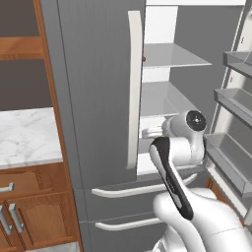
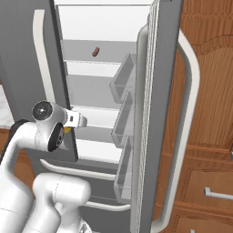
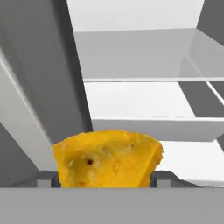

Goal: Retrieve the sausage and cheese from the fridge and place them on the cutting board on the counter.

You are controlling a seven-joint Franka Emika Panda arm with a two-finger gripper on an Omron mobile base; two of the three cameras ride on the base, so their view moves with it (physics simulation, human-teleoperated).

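left base view: the tall grey french-door fridge (image 1: pixel 98 98) stands with its right door swung open and its left door shut, long pale handle down the edge. the white arm reaches into the open compartment at the level of a middle shelf; the wrist hides the fingers here. a tiny reddish-brown spot at the door edge, level with the upper shelf, is likely the sausage, too small to be sure. the white marble counter with grey veining (image 1: pixel 27 135) lies to the left over brown cabinets with silver bar handles (image 1: pixel 15 216).

right base view: the short smooth reddish-brown sausage cylinder (image 2: pixel 95 52) lies on the upper shelf, well above the hand. the fingers (image 2: pixel 81 120) point into the fridge just over a lower shelf. a sliver of yellow shows under the wrist beside the hand. the open door's grey bins (image 2: pixel 123 132) hang to the right of the hand.

hand view: the small bright yellow cheese wedge (image 3: pixel 107 158) sits between the two dark finger tips (image 3: pixel 162 178), one at each flank. the fingers appear open on either side of its line, not yet closed on it. pale shelves run beyond it.

judgement: step in hand is retrieving the cheese, grasp not yet made; sausage untouched. next move calls for lowering the hand and reaching onto the cheese, closing the fingers, then drawing the hand straight back out, clear of the shelf edge and the door bins, then carrying the wedge leftward toward the counter. risk: clipping the shut left door's edge.
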